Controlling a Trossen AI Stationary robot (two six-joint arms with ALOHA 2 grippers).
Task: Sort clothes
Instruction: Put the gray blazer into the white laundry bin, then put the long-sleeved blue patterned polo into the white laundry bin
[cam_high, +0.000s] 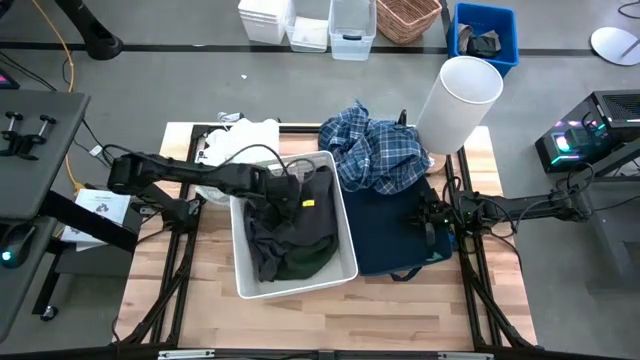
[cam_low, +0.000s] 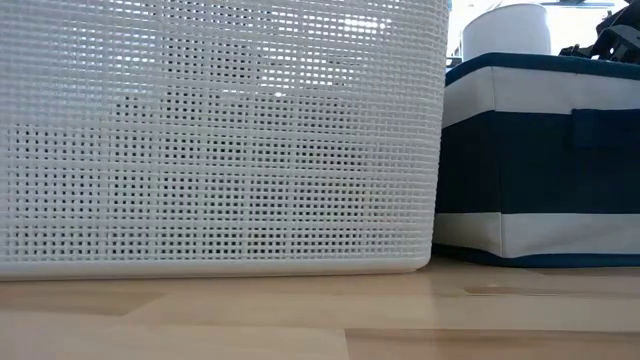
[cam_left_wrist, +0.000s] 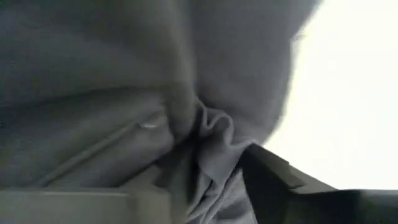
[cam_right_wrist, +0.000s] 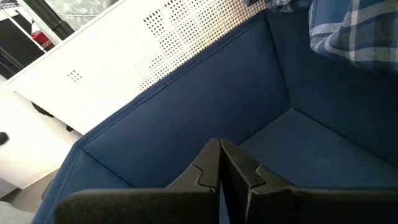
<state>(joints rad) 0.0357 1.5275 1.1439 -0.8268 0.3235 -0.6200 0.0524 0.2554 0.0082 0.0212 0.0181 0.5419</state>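
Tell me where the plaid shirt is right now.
In the high view, the blue-and-white plaid shirt lies bunched over the far end of the navy blue bin, between the white plastic bin and the white cylinder.

- From overhead, we look straight down on the table (cam_high: 200, 310), with the white bin (cam_high: 292, 285) beside the navy bin (cam_high: 385, 255).
- At tabletop height, we face the white bin's mesh wall (cam_low: 220, 130) at close range, navy bin (cam_low: 540, 160) alongside; both bins are shared with the overhead view.
- The left wrist camera is pressed against grey fabric (cam_left_wrist: 93, 93).
- The right wrist camera peers into the navy bin (cam_right_wrist: 205, 106).
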